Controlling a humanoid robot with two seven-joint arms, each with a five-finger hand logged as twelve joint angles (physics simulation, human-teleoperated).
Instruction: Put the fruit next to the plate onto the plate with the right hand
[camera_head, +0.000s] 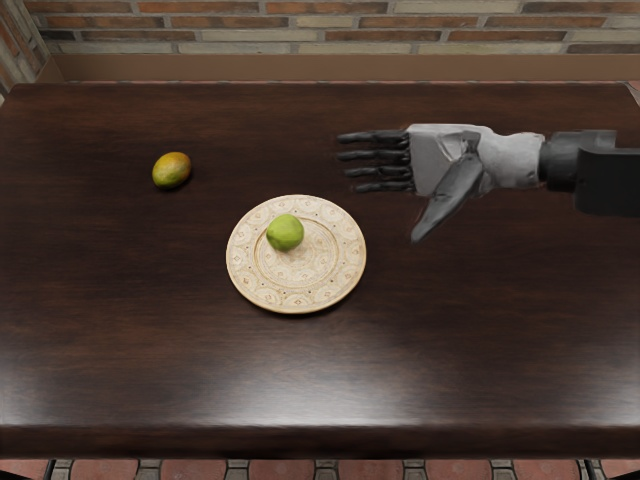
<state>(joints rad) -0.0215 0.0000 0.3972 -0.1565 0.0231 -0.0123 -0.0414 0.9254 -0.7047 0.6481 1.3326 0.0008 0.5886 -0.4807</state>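
A round cream plate (330, 275) with a carved pattern lies at the middle of the dark wooden table. On it, left of its centre, sits a small green lime-like fruit (285, 232). A yellow-green mango-like fruit (171, 170) lies on the table well to the plate's upper left. My right hand (385, 170) comes in from the right edge and hovers above the table to the plate's upper right. Its fingers are stretched out flat toward the left, thumb pointing down, and it holds nothing.
The dark table (500, 340) spans nearly the whole view, with its front edge low in the picture. A brick wall (320, 25) runs behind the far edge. The left arm does not show.
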